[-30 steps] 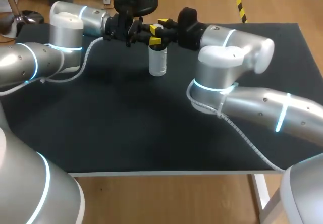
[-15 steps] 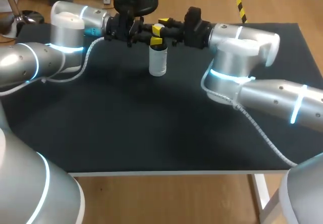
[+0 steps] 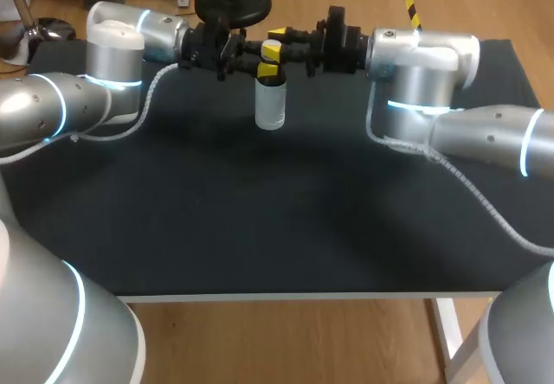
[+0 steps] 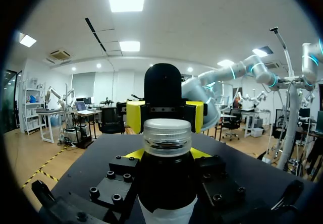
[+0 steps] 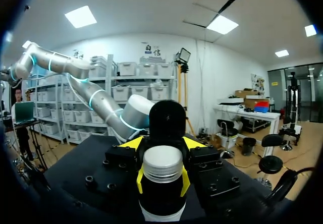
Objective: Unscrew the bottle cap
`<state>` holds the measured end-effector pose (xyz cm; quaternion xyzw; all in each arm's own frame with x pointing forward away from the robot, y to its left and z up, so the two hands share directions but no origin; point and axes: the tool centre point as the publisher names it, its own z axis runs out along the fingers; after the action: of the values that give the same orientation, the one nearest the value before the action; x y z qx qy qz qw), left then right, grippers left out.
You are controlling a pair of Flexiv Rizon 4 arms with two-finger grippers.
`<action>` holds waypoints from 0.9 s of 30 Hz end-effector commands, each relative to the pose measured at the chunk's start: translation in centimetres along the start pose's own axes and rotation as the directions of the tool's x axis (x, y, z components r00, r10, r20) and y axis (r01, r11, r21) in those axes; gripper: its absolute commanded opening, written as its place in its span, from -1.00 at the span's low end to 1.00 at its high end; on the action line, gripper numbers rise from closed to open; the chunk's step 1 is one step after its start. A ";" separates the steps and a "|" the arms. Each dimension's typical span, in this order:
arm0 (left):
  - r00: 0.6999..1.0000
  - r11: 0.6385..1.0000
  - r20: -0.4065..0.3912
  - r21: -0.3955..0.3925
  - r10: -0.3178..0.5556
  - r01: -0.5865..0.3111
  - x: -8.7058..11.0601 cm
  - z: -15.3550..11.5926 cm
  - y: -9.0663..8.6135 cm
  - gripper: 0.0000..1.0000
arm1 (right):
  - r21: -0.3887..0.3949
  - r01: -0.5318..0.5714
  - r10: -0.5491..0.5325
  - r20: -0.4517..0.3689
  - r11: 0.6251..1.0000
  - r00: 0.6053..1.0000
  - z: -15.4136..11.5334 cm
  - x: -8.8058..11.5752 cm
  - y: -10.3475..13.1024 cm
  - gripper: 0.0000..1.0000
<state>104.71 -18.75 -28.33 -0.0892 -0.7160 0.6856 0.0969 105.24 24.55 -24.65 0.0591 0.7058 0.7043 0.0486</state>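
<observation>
Now the right gripper (image 5: 161, 179), clamped on the bottle cap (image 5: 162, 162), has swung round while the left gripper (image 4: 165, 155) clamps the bottle (image 3: 270, 105), so unscrewing looks underway.

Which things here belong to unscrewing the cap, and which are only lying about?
Belong to the job:
dark bottle with white label
silver screw cap
left gripper, shut on the bottle
right gripper, shut on the cap

Only there:
black tabletop, under the bottle

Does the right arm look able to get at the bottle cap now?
Likely yes: the right tool clasps the bottle cap from both sides, nothing between; the left tool grips the bottle lower down.
</observation>
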 end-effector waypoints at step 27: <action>1.000 1.000 -0.009 0.002 -0.001 0.001 -0.2 -0.2 0.1 -1.00 | 0.090 -0.067 0.112 -0.816 0.994 0.567 0.2 0.7 -0.8 -1.00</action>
<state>104.50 -18.54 -28.45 -0.0906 -0.7158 0.6854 0.0982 104.22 24.76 -24.96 -0.0804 0.7151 0.6767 -0.1560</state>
